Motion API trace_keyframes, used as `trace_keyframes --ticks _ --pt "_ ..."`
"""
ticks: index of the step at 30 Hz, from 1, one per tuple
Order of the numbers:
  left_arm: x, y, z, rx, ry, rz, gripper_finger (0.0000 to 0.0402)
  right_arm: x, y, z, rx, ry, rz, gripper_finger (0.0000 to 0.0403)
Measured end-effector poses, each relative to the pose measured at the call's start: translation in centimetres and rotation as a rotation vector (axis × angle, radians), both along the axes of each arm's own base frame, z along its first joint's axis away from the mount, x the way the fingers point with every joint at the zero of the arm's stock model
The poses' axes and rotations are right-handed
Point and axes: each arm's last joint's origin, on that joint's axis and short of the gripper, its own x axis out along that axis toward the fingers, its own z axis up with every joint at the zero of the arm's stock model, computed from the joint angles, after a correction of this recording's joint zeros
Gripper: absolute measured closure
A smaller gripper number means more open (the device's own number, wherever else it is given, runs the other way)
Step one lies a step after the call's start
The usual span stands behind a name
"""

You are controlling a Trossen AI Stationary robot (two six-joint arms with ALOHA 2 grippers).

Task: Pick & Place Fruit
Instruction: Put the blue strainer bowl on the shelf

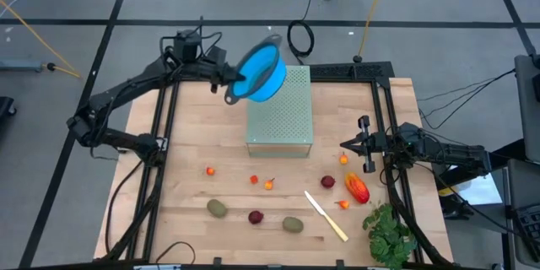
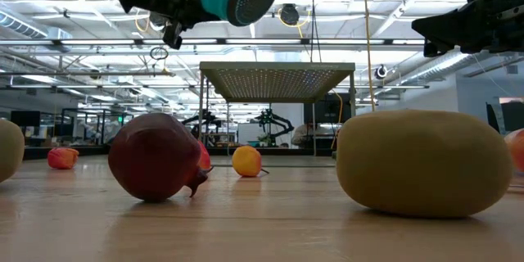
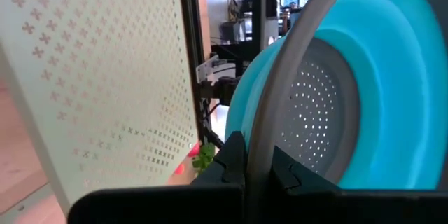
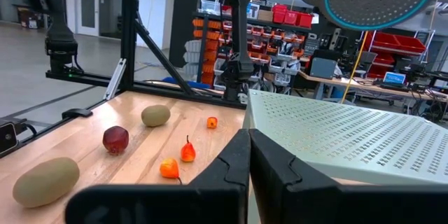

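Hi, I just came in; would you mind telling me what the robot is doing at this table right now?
The left gripper holds a blue colander by its rim, jaws shut on it, raised and tilted above the far end of a perforated pale green stand. The right gripper, jaws shut and empty, waits beside the stand on the right. No fruit has been picked yet: the kiwi-like ovals, dark red balls and red-orange oval all lie on the wooden table, with a cream knife and leafy bunch.

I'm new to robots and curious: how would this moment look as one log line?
left hand: shut on blue colander, raised over perforated stand | right hand: shut, empty, waiting | fruit: all on table
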Motion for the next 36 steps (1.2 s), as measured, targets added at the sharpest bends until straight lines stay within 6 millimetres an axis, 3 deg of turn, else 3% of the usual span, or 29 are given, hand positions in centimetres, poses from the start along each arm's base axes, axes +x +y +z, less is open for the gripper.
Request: trace_keyframes --ticks 16,23,30,36 --pt "1.9 -1.9 0.0 0.026 0.043 0.071 0.04 0.0 0.0 0.0 0.0 0.0 0.0 0.0403" --pt "2.1 -2.2 2.6 0.082 0.03 0.115 0.0401 0.0 0.0 0.0 0.0 0.0 0.0 0.0403" --pt "1.8 -2.5 3.9 0.106 0.096 0.163 0.0401 0.0 0.0 0.0 0.0 0.0 0.0 0.0403" --pt "2.9 -2.3 4.8 0.096 0.131 0.146 0.0401 0.0 0.0 0.0 0.0 0.0 0.0 0.0403"
